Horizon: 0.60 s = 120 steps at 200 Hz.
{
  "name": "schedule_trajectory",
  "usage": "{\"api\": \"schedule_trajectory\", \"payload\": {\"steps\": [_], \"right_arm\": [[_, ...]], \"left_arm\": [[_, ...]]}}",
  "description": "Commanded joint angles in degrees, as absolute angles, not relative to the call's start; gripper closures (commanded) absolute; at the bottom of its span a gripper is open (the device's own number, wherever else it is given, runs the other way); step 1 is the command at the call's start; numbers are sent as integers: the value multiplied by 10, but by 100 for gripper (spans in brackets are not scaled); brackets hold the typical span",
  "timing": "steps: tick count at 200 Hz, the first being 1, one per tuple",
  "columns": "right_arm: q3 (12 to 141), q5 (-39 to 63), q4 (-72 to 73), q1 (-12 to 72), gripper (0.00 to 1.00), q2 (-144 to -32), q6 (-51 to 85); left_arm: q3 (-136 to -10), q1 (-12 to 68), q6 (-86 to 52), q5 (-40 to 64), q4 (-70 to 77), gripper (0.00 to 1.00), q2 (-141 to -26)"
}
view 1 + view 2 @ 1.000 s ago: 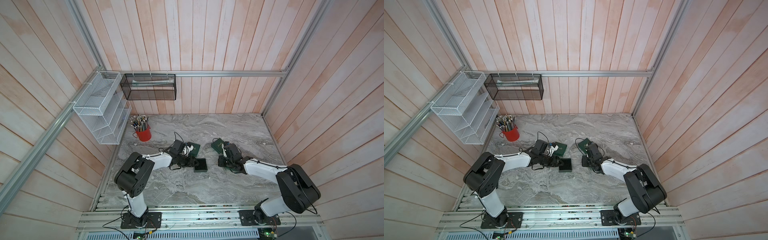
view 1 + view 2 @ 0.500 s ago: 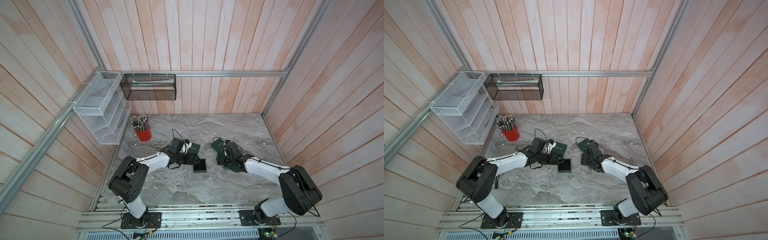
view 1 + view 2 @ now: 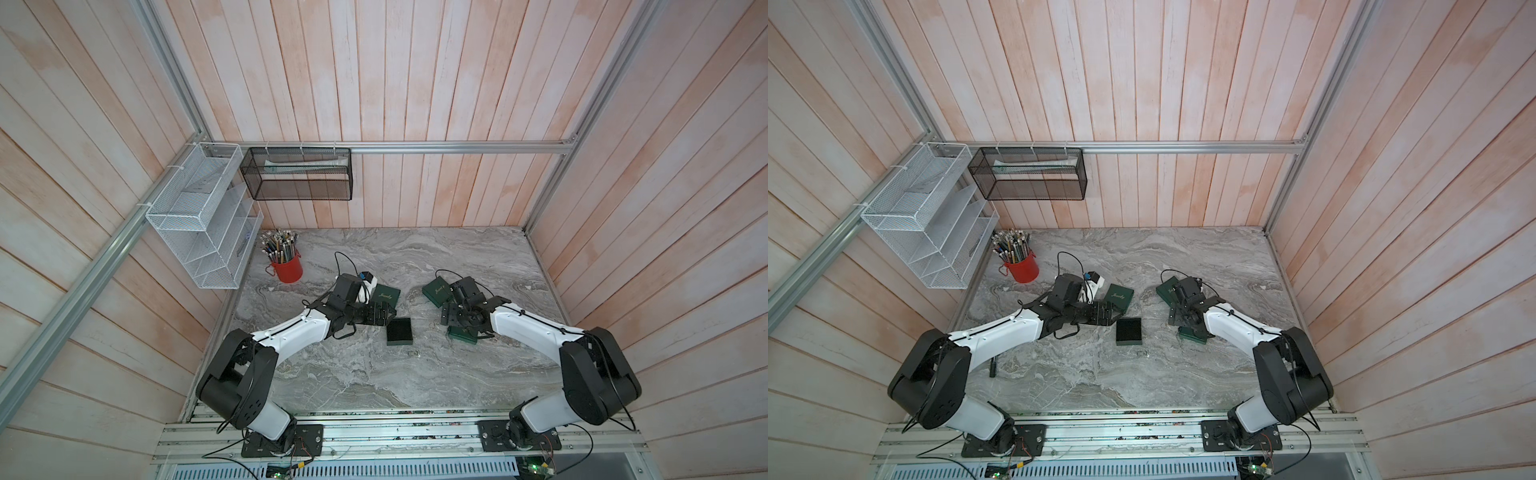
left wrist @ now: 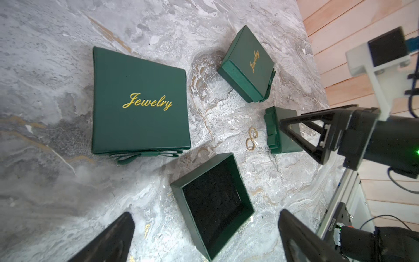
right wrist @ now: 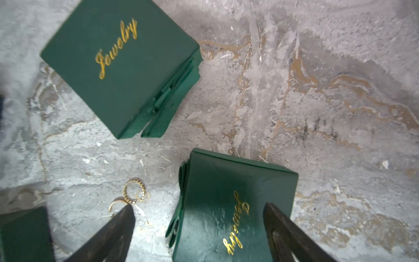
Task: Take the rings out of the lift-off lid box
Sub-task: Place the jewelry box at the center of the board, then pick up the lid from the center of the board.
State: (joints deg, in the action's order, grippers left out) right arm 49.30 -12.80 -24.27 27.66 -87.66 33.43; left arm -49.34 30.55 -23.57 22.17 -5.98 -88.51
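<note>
Left wrist view: rings (image 4: 251,139) lie on the table (image 4: 56,192) between open box (image 4: 213,204) and lid (image 4: 275,118), at the box's 3 o'clock from above. Left gripper (image 4: 205,215) and right gripper (image 5: 199,207) are spread wide, empty.

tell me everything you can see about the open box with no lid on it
The open box is a small square dark green tray, card by the look, with thin upright walls and a black felt-like lining. It has no lid on and looks empty. It sits flat, mouth up, on the marble table, just ahead of the left gripper, whose fingers stand open and clear of it. The rings lie outside it on the table.
</note>
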Motion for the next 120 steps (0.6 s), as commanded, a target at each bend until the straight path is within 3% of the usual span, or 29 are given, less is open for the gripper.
{"api": "schedule_trajectory", "payload": {"steps": [1,85,120], "right_arm": [[506,-146,-288,273,7,-893,341],[506,-213,-322,273,4,-880,372],[472,-140,-284,250,2,-864,388]], "left_arm": [[-475,312,-234,212,-41,0,-868],[-476,320,-235,239,-21,0,-891],[-476,320,-234,237,-16,0,-894]]}}
